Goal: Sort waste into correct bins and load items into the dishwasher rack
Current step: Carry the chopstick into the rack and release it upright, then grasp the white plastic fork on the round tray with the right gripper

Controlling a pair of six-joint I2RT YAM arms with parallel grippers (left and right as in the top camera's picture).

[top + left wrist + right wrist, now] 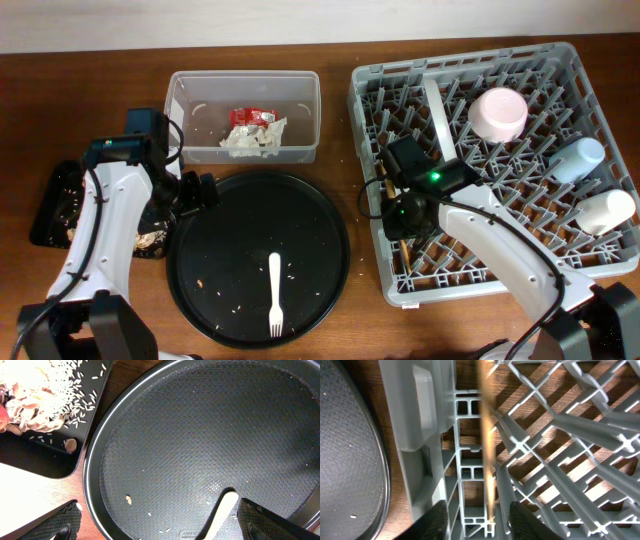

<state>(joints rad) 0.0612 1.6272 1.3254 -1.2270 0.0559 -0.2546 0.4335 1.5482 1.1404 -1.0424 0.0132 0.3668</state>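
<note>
The grey dishwasher rack (470,55) at the right holds a pale pink bowl (498,113), a light blue cup (577,160) and a white cup (607,211). My right gripper (477,510) hangs over the rack's left side (420,410), open. A thin wooden chopstick (486,435) stands in the gap between its fingers, down among the pegs. My left gripper (159,510) is wide open over the left rim of the round black tray (200,435). The white fork's handle (222,510) lies just inside its right finger. The whole fork (275,292) rests on that tray.
A clear tub (190,110) at the back holds a red wrapper (252,117) and crumpled tissues (255,140). The shallow black tray (50,455) at the far left holds rice (65,390), pale scraps (25,405) and a brown bit (71,445). Crumbs dot the round tray.
</note>
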